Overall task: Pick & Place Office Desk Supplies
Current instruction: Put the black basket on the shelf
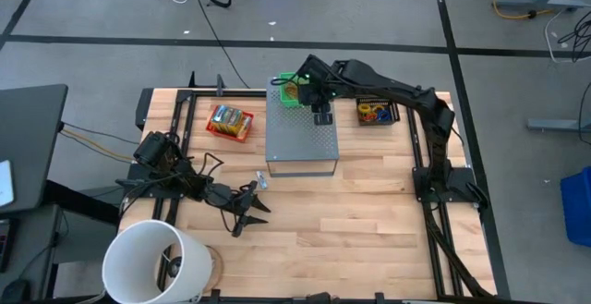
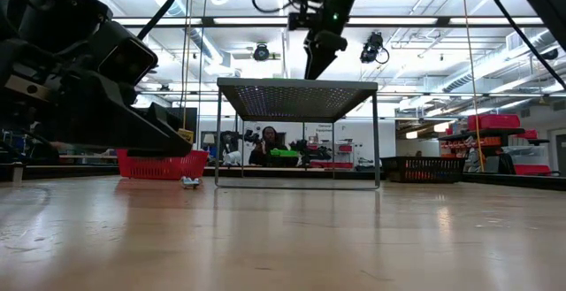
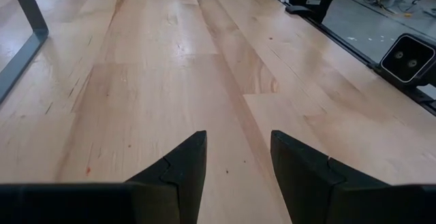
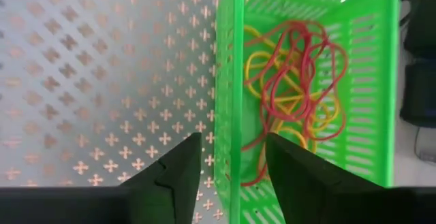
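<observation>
The right gripper (image 4: 228, 159) hangs over the green basket (image 4: 378, 81) on the grey box (image 1: 302, 130), fingers apart, holding nothing. Red and yellow rubber bands (image 4: 296, 81) lie inside the basket. This looks like a drop-off. Next it likely must fetch more. The left gripper (image 3: 238, 163) waits open near the box.

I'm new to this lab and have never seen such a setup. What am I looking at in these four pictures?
Two dark robot arms work at a wooden table. One picture looks straight down, one looks level across the tabletop, and two come from cameras on the arms' wrists. The right end effector, open and empty, hovers over a green basket of red and yellow rubber bands on the grey perforated box. The left end effector, also open and empty, rests low near a white bucket. A red basket holds packets.
</observation>
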Controlling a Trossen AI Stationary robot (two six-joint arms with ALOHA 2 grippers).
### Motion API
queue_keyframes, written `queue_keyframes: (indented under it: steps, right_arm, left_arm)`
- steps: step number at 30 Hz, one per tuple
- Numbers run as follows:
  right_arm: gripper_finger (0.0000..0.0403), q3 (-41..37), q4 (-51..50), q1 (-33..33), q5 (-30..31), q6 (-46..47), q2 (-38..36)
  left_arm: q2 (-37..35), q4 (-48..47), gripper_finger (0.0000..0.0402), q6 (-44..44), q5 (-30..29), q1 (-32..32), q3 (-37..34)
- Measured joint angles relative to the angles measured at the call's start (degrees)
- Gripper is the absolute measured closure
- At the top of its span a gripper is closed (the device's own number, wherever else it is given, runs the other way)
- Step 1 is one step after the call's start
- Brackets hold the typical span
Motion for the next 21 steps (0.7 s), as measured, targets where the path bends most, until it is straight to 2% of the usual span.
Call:
queue_keyframes:
  steps: [4,8,11,13,14,17,21]
  right_arm:
    - [0.0229,3.22,-4.27,2.32,2.18,1.75,-0.59]
    - [0.0229,8.43,-16.85,5.03,3.8,6.67,-0.78]
    - [0.0229,11.49,-26.09,6.94,2.78,12.53,-0.85]
    - [0.0229,11.48,-26.92,8.17,1.75,16.31,-1.19]
    - [0.0229,10.29,-26.31,8.62,-0.28,17.83,-2.17]
    - [0.0229,6.9,-27.07,9.85,-11.49,19.94,-5.06]
    - [0.0229,-1.16,-22.17,11.93,-22.09,24.49,-7.81]
  left_arm:
    - [0.01,-0.35,0.0232,0.0,-0.01,0.0,0.0]
    - [0.01,-0.93,0.0232,-0.01,-0.02,-0.2,-0.01]
    - [0.01,-0.96,0.0232,0.24,-0.03,-0.77,0.0]
    - [0.01,-0.94,0.0232,0.24,-0.01,-1.13,0.0]
    - [0.0,-0.95,0.0232,0.24,0.0,-1.28,-0.01]
    - [0.01,-1.01,0.0232,0.24,-0.05,-1.74,-0.05]
    - [0.01,-1.09,0.0232,0.34,-0.26,-2.33,-0.11]
